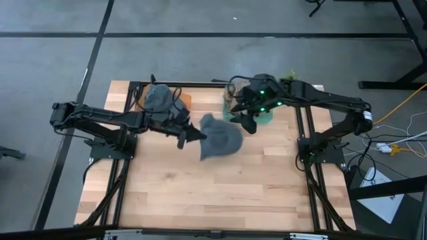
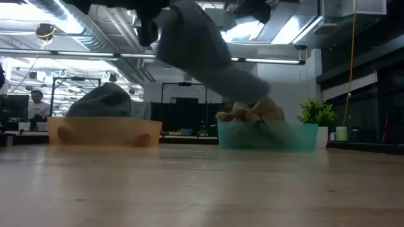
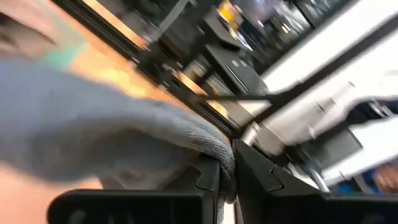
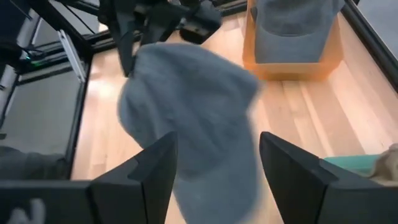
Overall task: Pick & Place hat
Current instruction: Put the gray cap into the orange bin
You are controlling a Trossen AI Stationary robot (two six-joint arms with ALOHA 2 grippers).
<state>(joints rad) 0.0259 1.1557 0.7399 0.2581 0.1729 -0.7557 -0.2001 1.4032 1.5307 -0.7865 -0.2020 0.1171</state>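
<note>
We had the grey hat lifted clear of the table, pinched at its edge by our left gripper and hanging just ahead of it. Our right gripper stood open just beside the hat, gripping nothing. The orange bin behind our left gripper already held another hat; placing this one remained.

Left gripper is mid-table, clamped on the edge of a grey hat that hangs out toward the right arm. Right gripper sits just beside the hat's far-right side, over the near edge of the teal bin. Second grey hat is in the orange bin at the table's back left.
</note>
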